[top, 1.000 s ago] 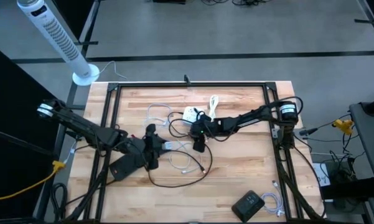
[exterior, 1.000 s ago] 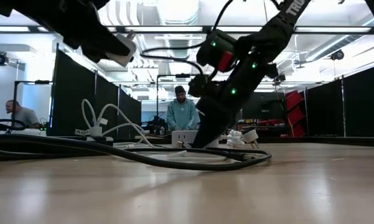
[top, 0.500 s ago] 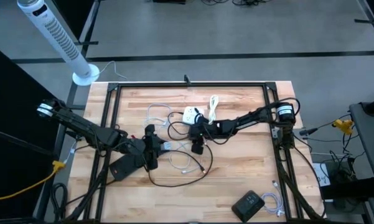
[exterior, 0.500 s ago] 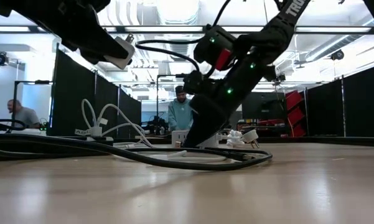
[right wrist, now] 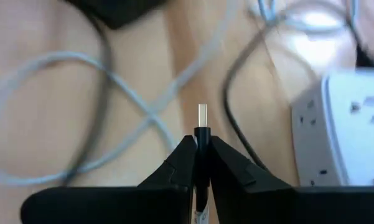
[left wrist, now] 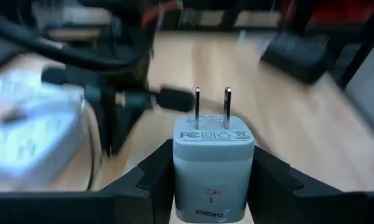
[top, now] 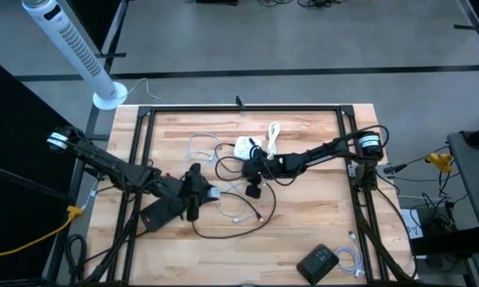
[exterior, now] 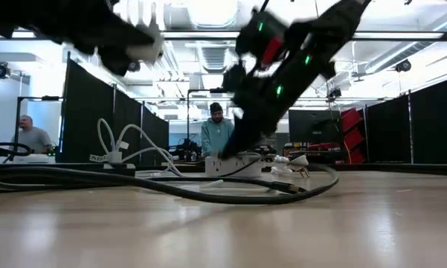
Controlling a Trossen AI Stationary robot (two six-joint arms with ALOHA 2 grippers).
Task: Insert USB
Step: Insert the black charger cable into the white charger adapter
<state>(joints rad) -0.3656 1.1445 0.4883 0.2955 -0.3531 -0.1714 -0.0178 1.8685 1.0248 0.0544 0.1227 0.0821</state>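
White wall charger sits clamped between left gripper fingers, two prongs pointing away from the wrist, raised off the wooden counter at its left-centre. Right gripper is near counter middle, fingers clenched on a dark USB plug; metal tip sticks out past the fingertips, cable trails back under them. White power strip lies just beyond the right gripper.

Step in hand (judgement): both parts are gripped, plug not yet mated w/ charger. The two grippers are near each other but apart in the high view. The charger's USB port isn't visible in any view, so can't tell which face it's on.

Next move calls for: bring plug tip to the port face, square the axes, correct flat-side orientation, then a straight push. Risk: plug is held thin and could pivot in the grip.

Counts:
- arms 2, both at work
- charger 1
- USB plug in grip 1
- power strip 1
- black box, near edge of counter 1
- loose cables: several, dark + white, tangled, can't count exactly
- persons in the room behind: 2 in low view
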